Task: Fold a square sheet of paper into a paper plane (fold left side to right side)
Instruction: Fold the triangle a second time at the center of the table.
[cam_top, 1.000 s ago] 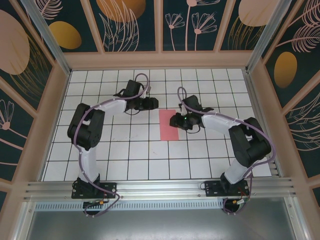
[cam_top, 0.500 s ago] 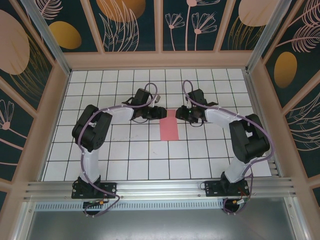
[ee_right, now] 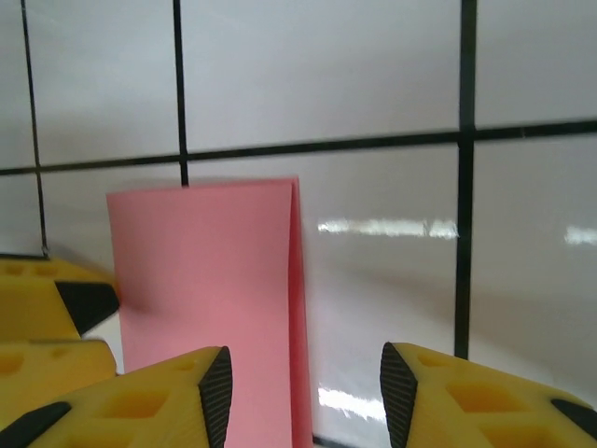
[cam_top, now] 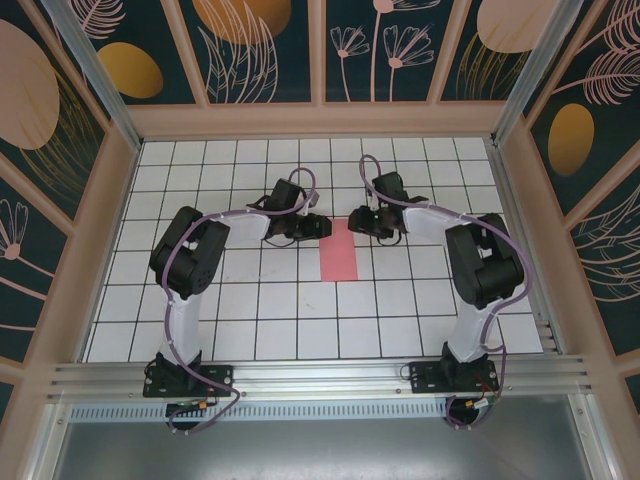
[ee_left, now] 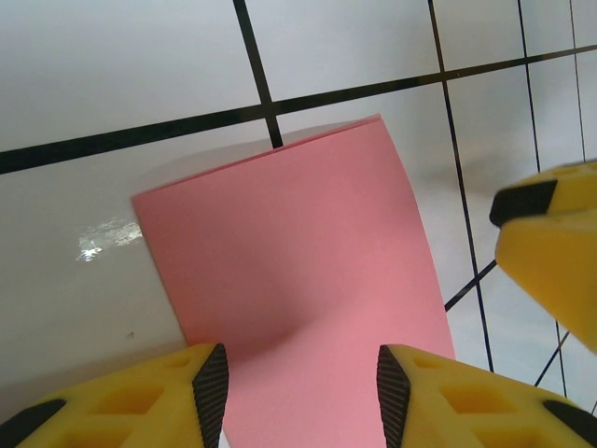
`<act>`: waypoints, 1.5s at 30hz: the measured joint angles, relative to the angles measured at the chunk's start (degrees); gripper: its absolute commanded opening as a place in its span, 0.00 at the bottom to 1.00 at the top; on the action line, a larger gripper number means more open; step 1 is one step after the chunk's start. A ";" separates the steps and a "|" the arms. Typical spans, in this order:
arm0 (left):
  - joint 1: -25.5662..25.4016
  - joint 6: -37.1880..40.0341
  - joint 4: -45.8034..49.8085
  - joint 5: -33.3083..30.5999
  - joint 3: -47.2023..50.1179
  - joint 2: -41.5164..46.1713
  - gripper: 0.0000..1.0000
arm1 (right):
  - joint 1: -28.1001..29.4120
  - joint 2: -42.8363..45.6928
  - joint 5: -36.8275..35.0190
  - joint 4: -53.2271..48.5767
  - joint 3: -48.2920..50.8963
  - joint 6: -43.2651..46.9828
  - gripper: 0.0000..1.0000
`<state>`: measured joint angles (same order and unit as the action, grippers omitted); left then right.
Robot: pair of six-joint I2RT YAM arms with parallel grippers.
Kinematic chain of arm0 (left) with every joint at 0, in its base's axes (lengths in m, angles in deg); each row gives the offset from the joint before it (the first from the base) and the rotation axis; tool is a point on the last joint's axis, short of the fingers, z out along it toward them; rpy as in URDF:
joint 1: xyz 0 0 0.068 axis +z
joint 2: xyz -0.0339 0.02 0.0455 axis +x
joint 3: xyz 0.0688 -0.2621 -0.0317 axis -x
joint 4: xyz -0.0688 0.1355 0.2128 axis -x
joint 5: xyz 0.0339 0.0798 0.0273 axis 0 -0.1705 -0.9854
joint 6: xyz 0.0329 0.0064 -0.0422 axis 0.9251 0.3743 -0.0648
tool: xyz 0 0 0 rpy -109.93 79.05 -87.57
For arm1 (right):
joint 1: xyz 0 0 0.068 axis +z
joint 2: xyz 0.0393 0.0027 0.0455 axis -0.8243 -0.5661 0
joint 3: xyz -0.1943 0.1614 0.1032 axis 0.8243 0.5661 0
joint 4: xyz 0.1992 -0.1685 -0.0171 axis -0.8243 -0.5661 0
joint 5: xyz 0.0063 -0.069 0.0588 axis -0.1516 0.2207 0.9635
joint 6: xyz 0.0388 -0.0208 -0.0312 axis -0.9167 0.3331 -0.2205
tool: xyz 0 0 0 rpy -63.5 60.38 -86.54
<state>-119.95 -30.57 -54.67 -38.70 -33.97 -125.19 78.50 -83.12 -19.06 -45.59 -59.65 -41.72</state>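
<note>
Watching from above, I see my left gripper (cam_top: 319, 226) has swung in beside the far left corner of the paper (cam_top: 338, 260), jaws half parted and holding nothing. The paper, a pink strip folded in half, lies flat mid-table between the arms. My right gripper (cam_top: 357, 224) has drawn back from over it to the far right corner, jaws now wider and empty. I judge the side-to-side fold done, corners next. The table (cam_top: 250, 300) is glossy white grid; dark floral walls (cam_top: 260, 50) enclose it.
</note>
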 measured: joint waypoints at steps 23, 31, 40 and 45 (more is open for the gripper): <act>0.00 -0.02 -0.87 -0.04 0.55 0.07 0.49 | -0.92 -5.81 11.06 2.95 -2.54 -4.31 0.42; 0.00 -0.02 -0.87 -0.04 0.55 0.07 0.49 | -0.92 -6.40 12.46 3.28 -1.79 -5.31 0.39; 0.00 -0.02 -1.29 0.09 0.76 0.09 0.49 | -0.98 -6.21 12.15 3.37 -1.57 -5.33 0.42; 0.00 -0.02 -1.29 0.13 0.76 0.09 0.49 | -1.27 -5.95 10.97 3.34 -1.57 -5.31 0.43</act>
<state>-119.95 -30.60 -55.96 -38.57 -33.21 -125.11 77.23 -89.07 -8.09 -42.25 -61.22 -47.03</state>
